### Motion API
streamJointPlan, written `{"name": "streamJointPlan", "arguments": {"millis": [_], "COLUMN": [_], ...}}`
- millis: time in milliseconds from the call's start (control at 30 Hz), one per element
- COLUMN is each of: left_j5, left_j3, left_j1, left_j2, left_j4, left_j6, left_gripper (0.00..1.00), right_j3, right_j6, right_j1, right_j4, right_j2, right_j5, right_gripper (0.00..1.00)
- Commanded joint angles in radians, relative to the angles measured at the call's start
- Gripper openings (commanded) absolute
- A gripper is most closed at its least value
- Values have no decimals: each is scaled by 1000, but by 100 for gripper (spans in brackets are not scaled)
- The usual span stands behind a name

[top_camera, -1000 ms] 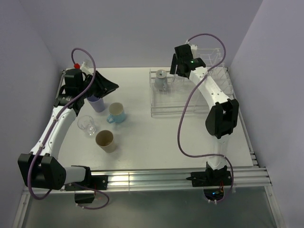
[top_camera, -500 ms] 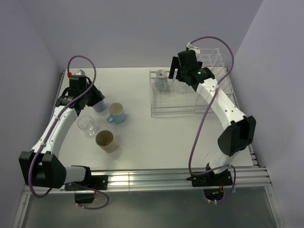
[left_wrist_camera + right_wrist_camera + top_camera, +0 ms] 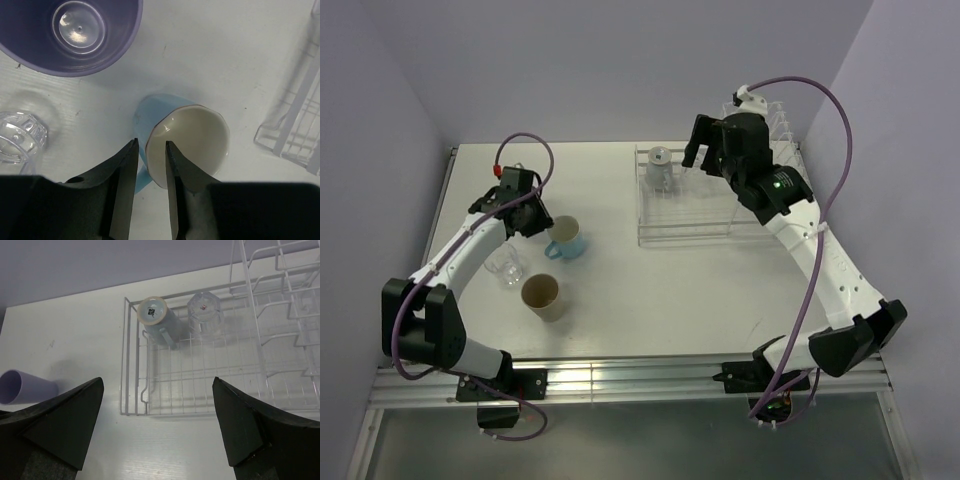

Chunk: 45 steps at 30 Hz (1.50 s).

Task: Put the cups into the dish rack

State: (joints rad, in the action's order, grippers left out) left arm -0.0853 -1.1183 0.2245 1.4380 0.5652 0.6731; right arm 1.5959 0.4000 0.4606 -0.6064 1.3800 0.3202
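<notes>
My left gripper (image 3: 542, 222) (image 3: 151, 143) hangs over the light blue mug (image 3: 567, 238) (image 3: 192, 137) on the table. Its jaws are a narrow gap apart, both fingers still above the rim, not yet around the wall. The lavender tumbler (image 3: 75, 30) stands just behind it, hidden under the arm in the top view. A clear glass (image 3: 505, 265) (image 3: 20, 137) and the tan cup (image 3: 542, 297) stand nearer. My right gripper (image 3: 705, 158) (image 3: 157, 385) is wide open and empty above the white dish rack (image 3: 665, 238) (image 3: 131, 390), which holds an upturned blue mug (image 3: 157, 320) and a clear glass (image 3: 204, 315).
The rack's taller section of upright dividers (image 3: 280, 300) is at its right end, near the right wall. Purple cables loop above both arms. The left wall runs close to the left arm.
My left gripper has come down and back from beside the lavender tumbler to the light blue mug, and its jaws have narrowed. My right arm has drawn back and up from the rack.
</notes>
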Motion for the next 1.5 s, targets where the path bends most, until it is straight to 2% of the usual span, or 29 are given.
{"name": "streamJointPlan", "arguments": {"millis": [0,400,667,733,800,833,867,1033,1133,1167,1267,1367,1400,1467], "left_j5": [-56,-120,-133,-133,-130,-120,-114,-44,82,178,323,540,662,766], "left_j3": [-11,-18,-25,-28,-29,-29,-31,-79,-174,-202,-303,-363,-368,-359], "left_j1": [16,64,84,85,85,85,85,85,81,79,64,33,24,10], "left_j2": [21,78,122,136,137,136,134,82,45,36,1,-30,-37,-47], "left_j4": [5,38,42,47,47,42,42,45,53,50,29,-48,-77,-195], "left_j6": [-12,-15,-9,-9,-9,-9,-9,-17,-18,-14,11,74,98,175], "left_gripper": [35,35,30,27,17,3,0,0,0,0,0,0,0,0], "right_j3": [-19,-53,-88,-94,-96,-102,-102,-112,-134,-142,-178,-221,-247,-266], "right_j6": [3,2,3,3,3,3,3,2,-3,-7,-18,-23,-23,-20], "right_j1": [7,7,7,9,7,7,7,7,7,9,7,6,4,1], "right_j4": [39,56,76,77,80,83,83,83,102,108,140,178,194,235], "right_j2": [-44,-70,-82,-84,-88,-91,-93,-104,-122,-137,-188,-255,-274,-323], "right_j5": [-3,-9,-24,-24,-26,-29,-32,-43,-76,-88,-156,-243,-271,-357], "right_gripper": [98,98,99,99,99,98,99,99,99,99,99,100,100,100]}}
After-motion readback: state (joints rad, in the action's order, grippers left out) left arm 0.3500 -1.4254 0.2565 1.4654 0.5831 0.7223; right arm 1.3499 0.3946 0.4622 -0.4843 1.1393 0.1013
